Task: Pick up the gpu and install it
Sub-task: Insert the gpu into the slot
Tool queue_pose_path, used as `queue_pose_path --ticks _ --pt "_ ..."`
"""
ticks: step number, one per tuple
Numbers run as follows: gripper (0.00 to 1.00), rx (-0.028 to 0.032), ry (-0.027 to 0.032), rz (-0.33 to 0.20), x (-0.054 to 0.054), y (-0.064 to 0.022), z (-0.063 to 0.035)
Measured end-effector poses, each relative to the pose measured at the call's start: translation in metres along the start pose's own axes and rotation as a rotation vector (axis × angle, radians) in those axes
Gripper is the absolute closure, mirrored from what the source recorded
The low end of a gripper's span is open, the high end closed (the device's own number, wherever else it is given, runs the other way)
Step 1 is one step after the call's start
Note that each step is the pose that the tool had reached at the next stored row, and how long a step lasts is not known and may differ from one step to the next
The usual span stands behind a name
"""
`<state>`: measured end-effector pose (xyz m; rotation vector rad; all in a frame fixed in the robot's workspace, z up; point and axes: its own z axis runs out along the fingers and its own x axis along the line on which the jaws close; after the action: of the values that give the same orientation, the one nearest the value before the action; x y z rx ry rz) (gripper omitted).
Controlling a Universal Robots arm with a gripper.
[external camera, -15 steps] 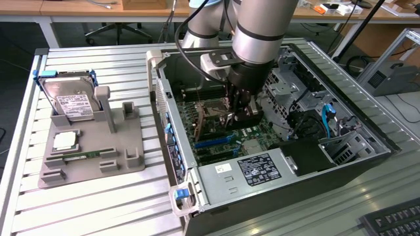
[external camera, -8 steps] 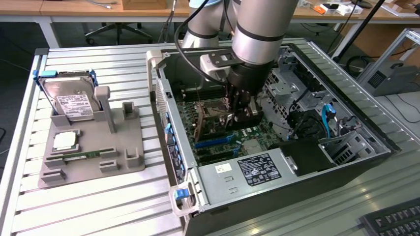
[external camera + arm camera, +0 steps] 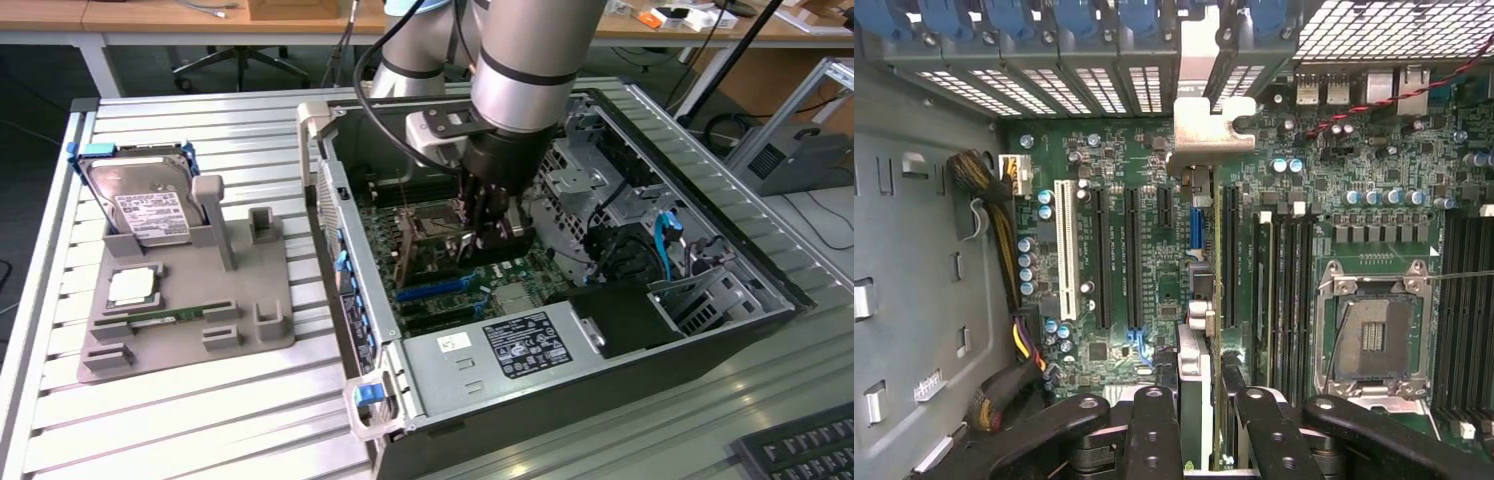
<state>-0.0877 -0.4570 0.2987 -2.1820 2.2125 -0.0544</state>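
The gpu (image 3: 1206, 300) stands on edge inside the open computer case (image 3: 350, 300), seen edge-on in the wrist view, with its silver end bracket (image 3: 1204, 115) up against the blue-tabbed rear slot openings. It runs along the motherboard (image 3: 1154, 180) between the black expansion slots and the memory slots. I cannot tell whether its lower edge sits in a slot. My gripper (image 3: 1201, 405) is shut on the card, one black finger on each face. In the exterior view the gripper (image 3: 483, 228) reaches down into the case with the gpu (image 3: 430, 238) in it.
A grey fixture (image 3: 260, 320) left of the case carries a silver hard drive (image 3: 150, 212), a processor chip (image 3: 131, 287) and a RAM stick (image 3: 167, 318). Inside the case are the processor socket (image 3: 1374, 340), a white slot (image 3: 1065, 250), cable bundles (image 3: 1004, 230) and the power supply (image 3: 514, 345). A keyboard (image 3: 801, 450) lies at the front right.
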Motion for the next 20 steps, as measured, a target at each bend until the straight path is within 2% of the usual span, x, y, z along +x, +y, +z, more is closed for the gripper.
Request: queue_pose_path --ticks 20 --pt "0.73 0.0001 0.0030 0.000 0.0051 0.0038 0.0004"
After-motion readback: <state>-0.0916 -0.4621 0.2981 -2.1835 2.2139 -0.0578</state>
